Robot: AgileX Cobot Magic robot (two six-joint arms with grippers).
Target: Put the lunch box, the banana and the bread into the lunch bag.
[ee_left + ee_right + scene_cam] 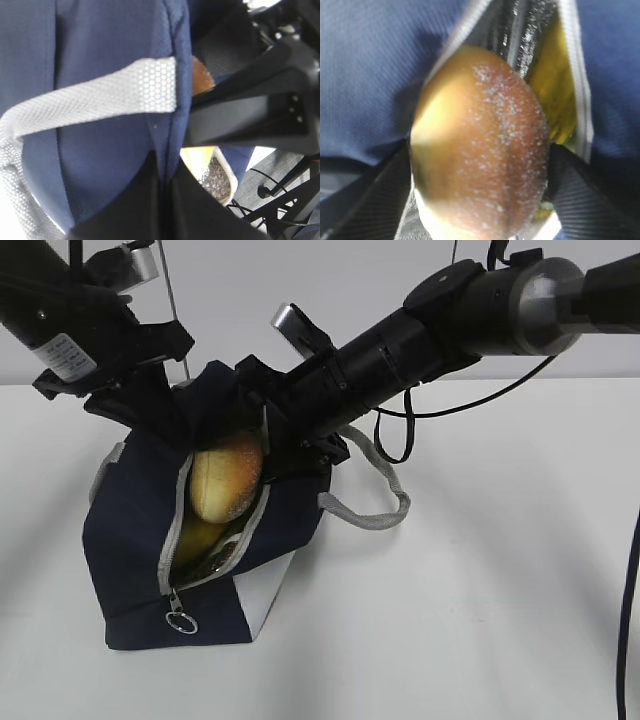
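The navy lunch bag (130,540) stands on the white table with its zipper open. My left gripper (165,175) is shut on the bag's upper rim, seen at the top left (165,390) of the exterior view. The golden-brown bread (227,477) sits in the bag's mouth. My right gripper (270,452) reaches in from the right. Its fingers stand wide apart on either side of the bread (480,145), with a thin dark gap at the right one. The yellow banana (198,538) lies under the bread, inside the bag (555,100). The lunch box is hidden.
A grey webbing handle (375,495) loops out to the bag's right, and the other handle (100,97) crosses the left wrist view. The zipper's ring pull (181,621) hangs at the bag's front bottom. A black cable (630,620) runs down the right edge.
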